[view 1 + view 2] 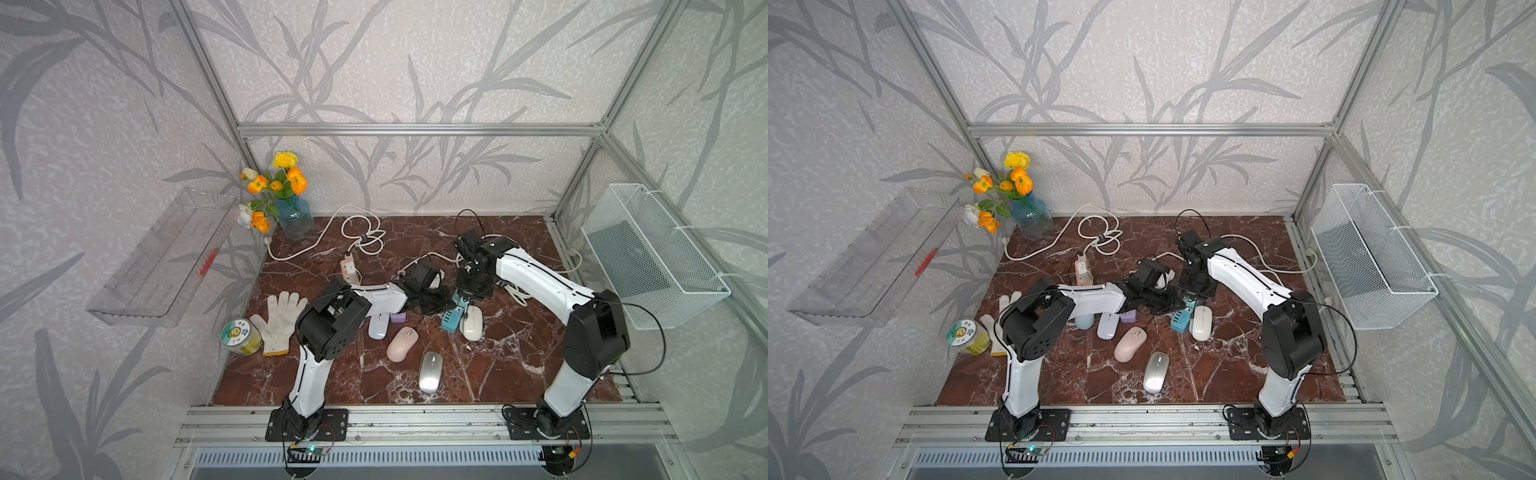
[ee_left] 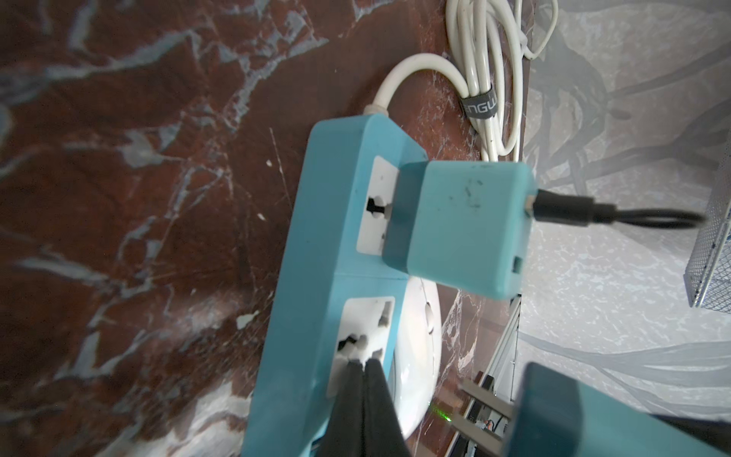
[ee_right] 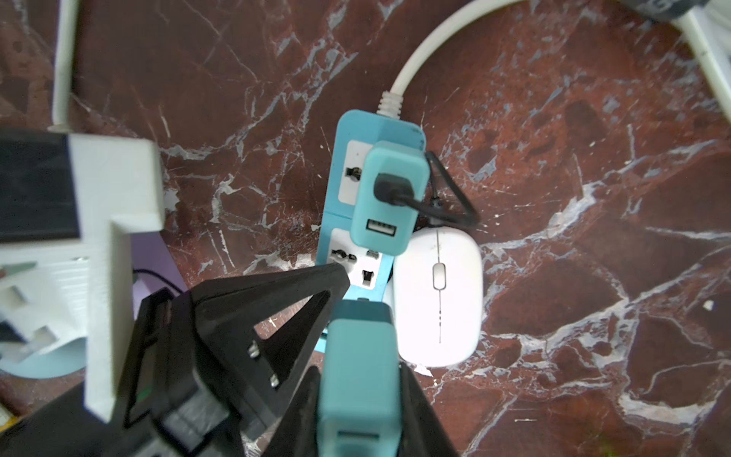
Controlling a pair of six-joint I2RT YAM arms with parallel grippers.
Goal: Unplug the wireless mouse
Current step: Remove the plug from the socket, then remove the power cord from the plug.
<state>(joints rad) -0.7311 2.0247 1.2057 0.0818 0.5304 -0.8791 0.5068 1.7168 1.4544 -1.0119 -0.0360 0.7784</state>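
Tabletop of red-brown marble carries a blue power strip lying flat, with a white cord running off from 1 end. The white wireless mouse lies right against the strip's long side. A teal charger sits plugged into the socket nearer the cord. A black cable leaves its outer face and loops toward the mouse, but where the cable ends is hidden. The left gripper is pressed together, its 2 tips bearing on the strip's next socket. The right gripper pinches a 2nd teal charger over the strip's other end. This charger is out of the strip, and its 2 metal prongs are bare in the left wrist view.
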